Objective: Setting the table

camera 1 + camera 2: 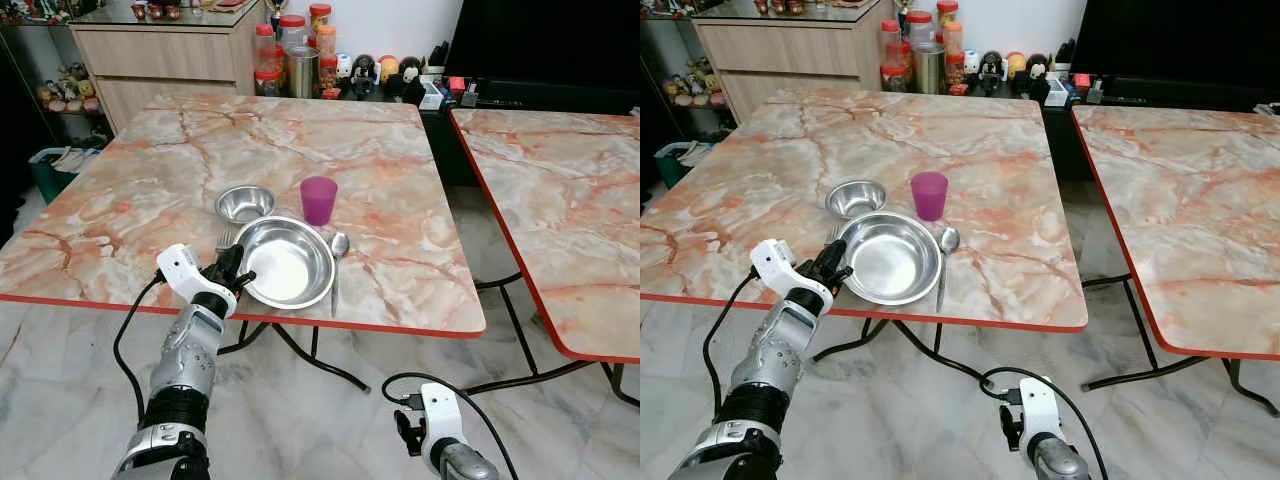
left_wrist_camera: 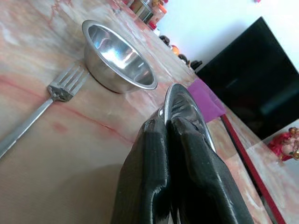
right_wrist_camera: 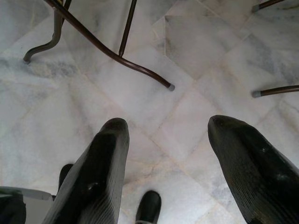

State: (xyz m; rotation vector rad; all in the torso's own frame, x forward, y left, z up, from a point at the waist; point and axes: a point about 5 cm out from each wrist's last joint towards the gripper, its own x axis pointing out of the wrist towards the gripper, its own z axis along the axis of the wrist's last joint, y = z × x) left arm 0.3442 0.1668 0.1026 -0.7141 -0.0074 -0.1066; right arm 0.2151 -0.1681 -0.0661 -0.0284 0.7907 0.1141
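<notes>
My left gripper [image 1: 236, 268] is clamped on the near-left rim of the steel plate [image 1: 290, 262], at the table [image 1: 420, 200] front edge between fork [image 2: 51, 100] and spoon [image 1: 338, 252]. I should release slowly, keeping the plate flat.

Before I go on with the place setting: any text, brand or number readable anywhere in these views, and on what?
No text is readable in any view.
Jars with red lids behind the table: any labels are too small and blurred to read.
Small boxes by the dark screen: any print is too small to read.
Steel plate, small steel bowl, purple cup, spoon, fork: no visible markings.
</notes>
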